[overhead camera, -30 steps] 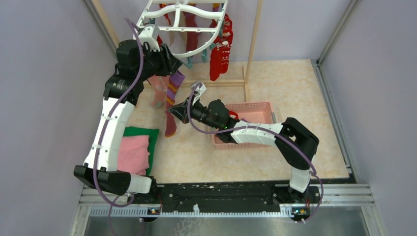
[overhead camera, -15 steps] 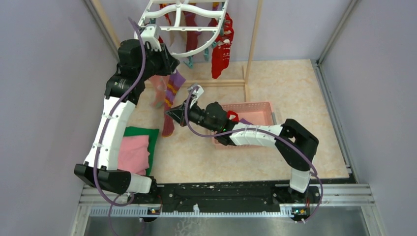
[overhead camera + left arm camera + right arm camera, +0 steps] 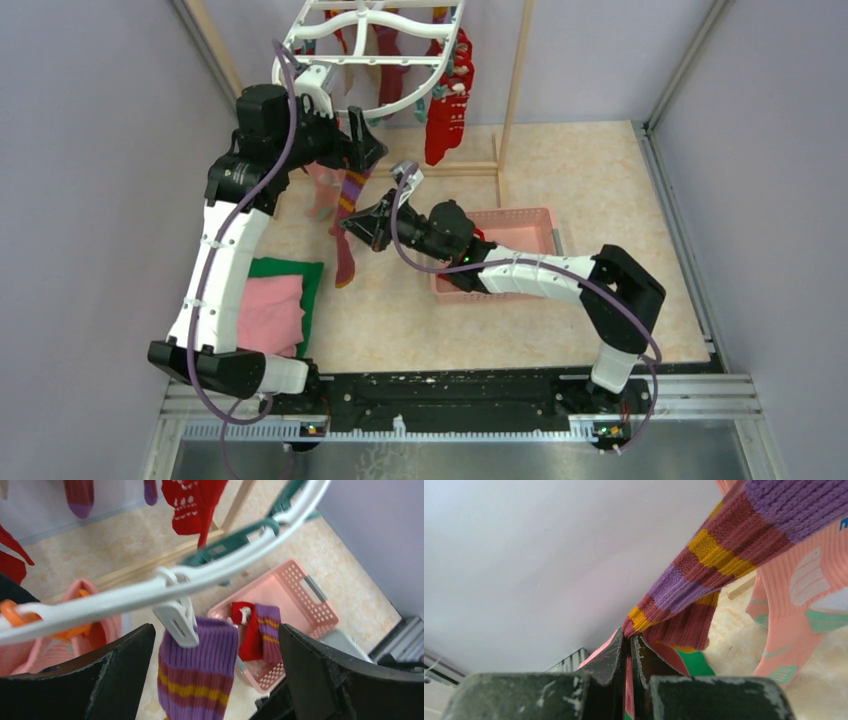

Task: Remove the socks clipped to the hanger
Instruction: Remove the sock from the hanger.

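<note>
I am looking down on a beige marbled tabletop (image 3: 600,200) closed in by plain lavender-grey walls (image 3: 90,150), with a thin wooden pole frame (image 3: 512,90) standing at the far end. I am counting two arms, one pink mesh basket (image 3: 310,605) and two folded cloths, a pink one (image 3: 272,310) lying on a green one (image 3: 290,268).

The white plastic oval drying hanger (image 3: 125,597) is hanging at the far left. A purple-striped knitted sock (image 3: 197,670) and a pink ribbed sock (image 3: 794,645) are dangling side by side from its near rim. Red and maroon socks, one white-patterned (image 3: 445,115), are hanging farther back; I cannot count them. Two more socks, red and purple-striped, are lying in the basket.

The left gripper (image 3: 365,142) is standing with its jaws spread wide on either side of the white clip (image 3: 175,617) that is biting the purple-striped sock's cuff. The right gripper (image 3: 630,640) is pinching that sock's lower part tight, pulling it taut.
</note>
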Robot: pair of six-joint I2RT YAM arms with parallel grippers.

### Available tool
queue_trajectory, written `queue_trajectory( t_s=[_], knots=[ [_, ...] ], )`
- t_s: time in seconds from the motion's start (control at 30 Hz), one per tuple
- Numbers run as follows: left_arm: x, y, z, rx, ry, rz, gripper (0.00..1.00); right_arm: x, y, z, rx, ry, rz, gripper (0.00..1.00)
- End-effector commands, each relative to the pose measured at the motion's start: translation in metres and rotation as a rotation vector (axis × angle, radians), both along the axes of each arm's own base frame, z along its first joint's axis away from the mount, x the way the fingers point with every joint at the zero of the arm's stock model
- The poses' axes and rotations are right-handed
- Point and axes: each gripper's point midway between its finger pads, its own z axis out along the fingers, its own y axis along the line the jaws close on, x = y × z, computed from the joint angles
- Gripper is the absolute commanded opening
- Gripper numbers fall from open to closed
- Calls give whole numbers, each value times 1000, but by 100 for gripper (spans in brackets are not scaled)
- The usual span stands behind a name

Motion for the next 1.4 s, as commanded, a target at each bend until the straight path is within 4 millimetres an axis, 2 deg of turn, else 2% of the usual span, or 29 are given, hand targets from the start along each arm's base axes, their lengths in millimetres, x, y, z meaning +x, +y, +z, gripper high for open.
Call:
queue_trajectory(
  t_s=[0.0, 0.2, 0.37, 0.47, 0.63, 0.8, 1.0, 1.03, 1.07, 1.17, 1.23, 1.3, 1.37],
  knots=[
    [-41, 1, 5, 49, -2, -125, 99, -11, -20, 44, 106, -14, 67, 0],
    [-65, 15, -19, 102, 17, -132, 99, -16, -29, 36, 84, -3, 82, 0],
    [-83, 14, -41, 99, 43, -188, 99, -24, -30, 35, 88, -7, 128, 0],
    [-90, 15, -49, 95, 62, -223, 94, -28, -30, 31, 73, -7, 151, 0],
    [-75, 30, -59, 18, 111, -211, 81, -26, -34, 27, 56, -11, 141, 0],
    [-73, 16, -73, -70, 161, -297, 67, -25, -31, 32, 62, -14, 147, 0],
    [-78, 12, -78, -103, 175, -324, 67, -23, -33, 38, 75, -18, 145, 0],
    [-79, 12, -79, -102, 175, -325, 64, -22, -34, 38, 75, -15, 146, 0],
    [-79, 12, -80, -102, 173, -324, 55, -22, -34, 38, 75, -15, 148, 0],
    [-76, 13, -79, -97, 154, -312, 21, -22, -35, 36, 64, -5, 157, 1],
    [-73, 15, -76, -87, 132, -299, 4, -17, -40, 37, 48, 10, 144, 10],
    [-73, 15, -73, -101, 132, -278, 0, -6, -52, 39, 26, 30, 97, 24],
    [-73, 15, -72, -110, 126, -272, 0, 8, -67, 50, 7, 8, 1, 31]
  ],
)
